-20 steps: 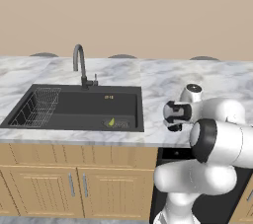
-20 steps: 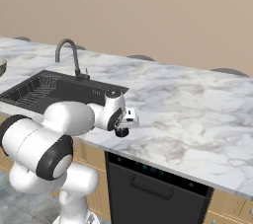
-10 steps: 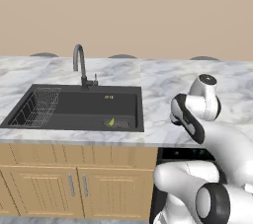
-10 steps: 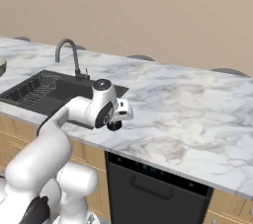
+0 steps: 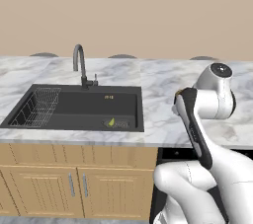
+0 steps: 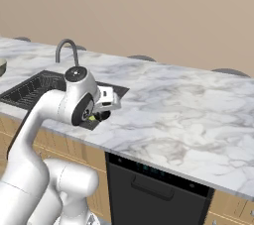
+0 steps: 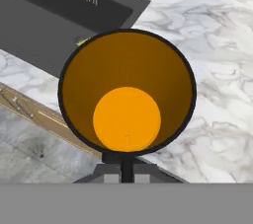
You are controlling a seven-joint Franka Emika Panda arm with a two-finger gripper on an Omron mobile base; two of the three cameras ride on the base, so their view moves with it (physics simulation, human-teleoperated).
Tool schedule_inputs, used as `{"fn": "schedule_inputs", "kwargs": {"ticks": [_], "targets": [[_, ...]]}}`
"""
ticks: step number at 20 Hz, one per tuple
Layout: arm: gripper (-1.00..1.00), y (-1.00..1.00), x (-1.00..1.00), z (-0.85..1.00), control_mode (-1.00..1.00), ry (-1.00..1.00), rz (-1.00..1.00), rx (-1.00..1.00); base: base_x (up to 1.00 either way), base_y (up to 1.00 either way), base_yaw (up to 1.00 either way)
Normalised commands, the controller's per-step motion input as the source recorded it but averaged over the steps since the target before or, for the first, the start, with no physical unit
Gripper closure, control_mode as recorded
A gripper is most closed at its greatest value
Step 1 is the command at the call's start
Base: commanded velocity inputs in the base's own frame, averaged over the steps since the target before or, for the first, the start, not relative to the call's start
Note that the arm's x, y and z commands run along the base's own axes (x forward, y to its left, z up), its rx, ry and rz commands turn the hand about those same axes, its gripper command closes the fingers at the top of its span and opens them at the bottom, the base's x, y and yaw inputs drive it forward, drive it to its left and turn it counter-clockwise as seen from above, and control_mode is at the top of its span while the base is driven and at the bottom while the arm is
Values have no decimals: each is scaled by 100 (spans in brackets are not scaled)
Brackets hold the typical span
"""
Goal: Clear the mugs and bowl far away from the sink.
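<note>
So the gripper holds an orange mug right in front of it. The sink lies just beyond. The bowl, far off, still waits.

sink in counter, mug right

The white arm folds up at the right of the left base view, its tool at centre left of the right base view, clamped on an orange mug.
</note>
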Motion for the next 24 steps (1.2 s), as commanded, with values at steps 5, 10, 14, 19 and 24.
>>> {"fn": "schedule_inputs", "kwargs": {"ticks": [5,10,14,19,24], "targets": [[100,4,-61,91,-100,-3,0,0,0,0,0],[100,1,-48,50,-100,1,0,0,0,0,0],[100,0,-42,16,-100,10,0,0,0,0,0],[100,0,-10,1,100,2,0,0,-58,4,7],[100,0,0,0,100,0,0,0,-61,8,51]]}}
